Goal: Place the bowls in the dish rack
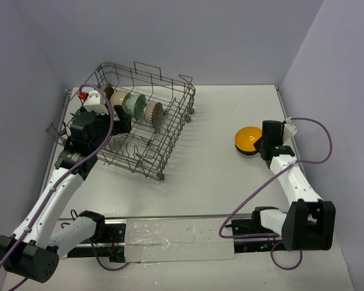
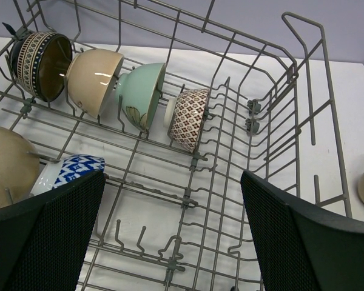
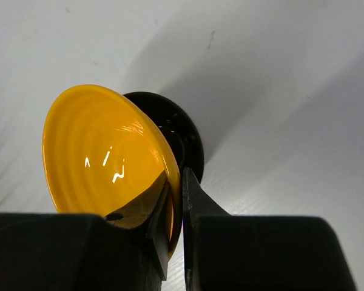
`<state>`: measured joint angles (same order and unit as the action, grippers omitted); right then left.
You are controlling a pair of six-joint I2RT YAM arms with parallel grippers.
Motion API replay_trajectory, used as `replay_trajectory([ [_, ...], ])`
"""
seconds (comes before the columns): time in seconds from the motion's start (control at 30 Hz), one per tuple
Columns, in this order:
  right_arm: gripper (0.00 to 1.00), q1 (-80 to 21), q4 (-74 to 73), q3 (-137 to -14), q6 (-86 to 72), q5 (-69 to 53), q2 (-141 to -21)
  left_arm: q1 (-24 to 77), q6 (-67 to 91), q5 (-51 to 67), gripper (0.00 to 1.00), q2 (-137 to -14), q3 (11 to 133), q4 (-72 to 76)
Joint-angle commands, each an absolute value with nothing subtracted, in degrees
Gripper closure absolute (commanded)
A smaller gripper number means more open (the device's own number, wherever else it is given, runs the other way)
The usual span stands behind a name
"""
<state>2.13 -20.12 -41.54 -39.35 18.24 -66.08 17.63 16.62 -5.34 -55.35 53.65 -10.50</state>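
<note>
Right pincer (image 3: 175, 193) is pinching the rim of the orange-yellow bowl (image 3: 103, 151), one black finger inside the wall and one outside. This bowl is round and glossy, with faint concentric ridges on its yellow inside, and a second bowl, dark inside, is beneath it. It sits tilted, its mouth turned up above the dark bowl, at the right side of the white surface (image 1: 218, 182), well apart from the dish rack (image 1: 177, 115). Whether its foot touches the dark bowl cannot be told.

The rack is a large rectangular basket of thin grey wire with upright tines and raised handle loops, standing at the far left. Four bowls lie on their sides in one row among its tines: a dark banded bowl (image 2: 41, 63), a cream bowl (image 2: 94, 79), a pale green bowl (image 2: 139, 94) and a small bowl with a brown-and-white lattice outside (image 2: 188, 118). Nearer the camera lie a beige bowl (image 2: 6, 167) and, touching it, a blue-and-white patterned bowl (image 2: 76, 170).

Left pincer (image 2: 171, 179) hovers over the rack, fingers spread wide and holding nothing.
</note>
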Motion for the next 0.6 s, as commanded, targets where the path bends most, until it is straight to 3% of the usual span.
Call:
replay_trajectory([
  [0.0, 1.0, 0.4, -16.8, -42.5, -37.2, 17.9, -59.1, 17.8, 16.0, -3.1, 0.01, -55.5, 53.7, -7.3],
  [0.17, 1.0, -6.0, -11.4, -44.1, -32.1, 17.0, -52.7, 17.8, 17.1, 0.6, 0.01, -55.5, 55.0, -7.5],
  [0.37, 1.0, -21.6, -4.2, -48.8, -27.1, 19.2, -49.2, 19.2, 22.2, 8.1, 0.01, -55.3, 60.4, -10.1],
  [0.57, 1.0, -33.3, 2.8, -52.3, -25.6, 19.8, -52.5, 30.6, 27.6, 5.9, 0.01, -58.4, 65.4, -10.9],
])
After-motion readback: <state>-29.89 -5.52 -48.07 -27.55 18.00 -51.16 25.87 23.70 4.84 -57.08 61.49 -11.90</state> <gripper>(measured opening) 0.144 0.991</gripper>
